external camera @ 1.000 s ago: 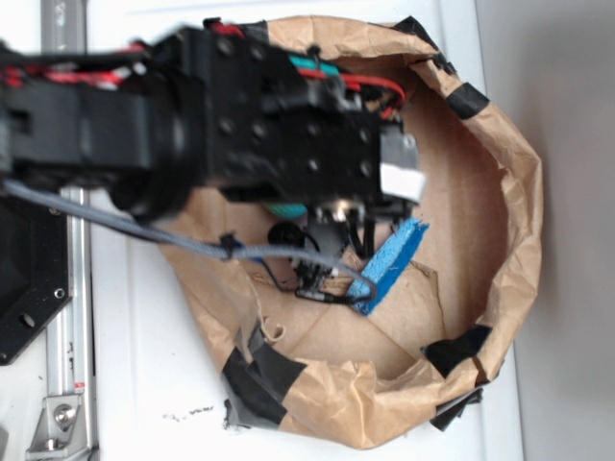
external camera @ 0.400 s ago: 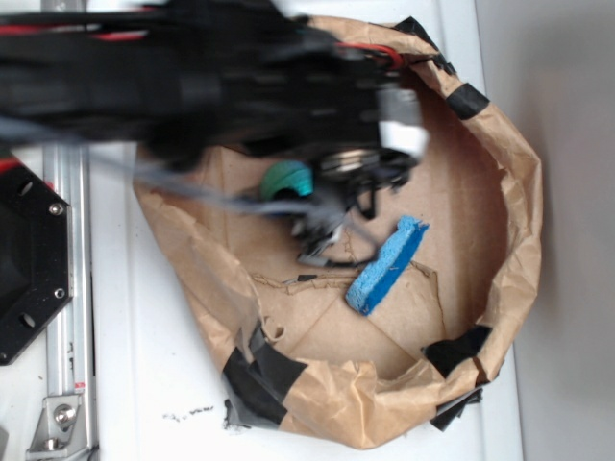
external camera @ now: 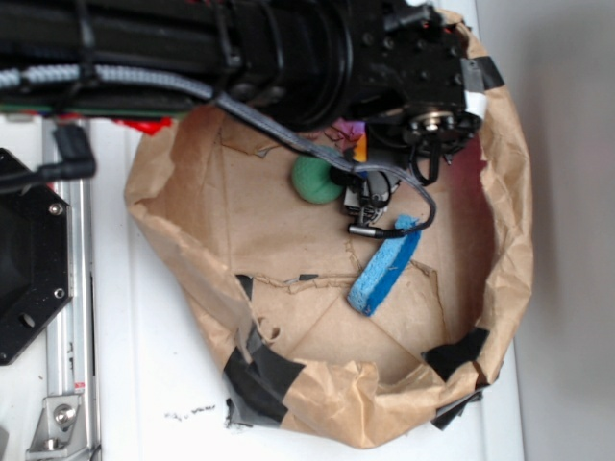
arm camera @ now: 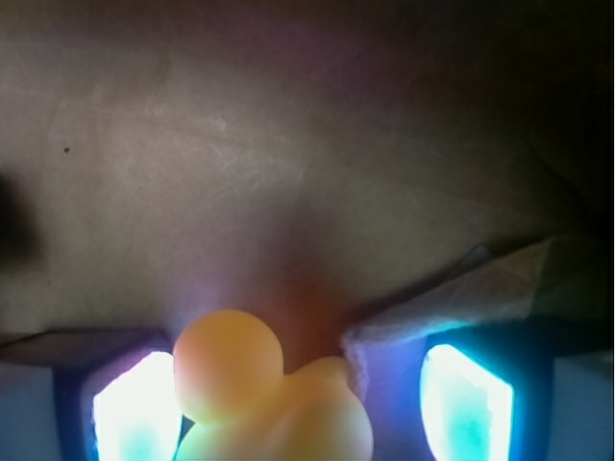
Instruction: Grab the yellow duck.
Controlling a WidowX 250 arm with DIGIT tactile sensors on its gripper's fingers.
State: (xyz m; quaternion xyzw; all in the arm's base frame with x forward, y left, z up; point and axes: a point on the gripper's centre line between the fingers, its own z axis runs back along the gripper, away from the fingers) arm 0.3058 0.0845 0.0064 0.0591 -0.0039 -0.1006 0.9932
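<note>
From the exterior view we see almost nothing of the yellow duck point(arm camera: 269, 394): our arm point(external camera: 288, 48) covers it. In the wrist view it sits between our gripper point(arm camera: 288, 413) fingers point(arm camera: 135, 413), its lower body cut off by the frame edge. Its round head leans toward the left finger; which way it faces is unclear. Our fingers stand apart, gripping nothing. The green ball point(external camera: 315, 180) and blue sponge point(external camera: 384, 266) lie nearby.
</note>
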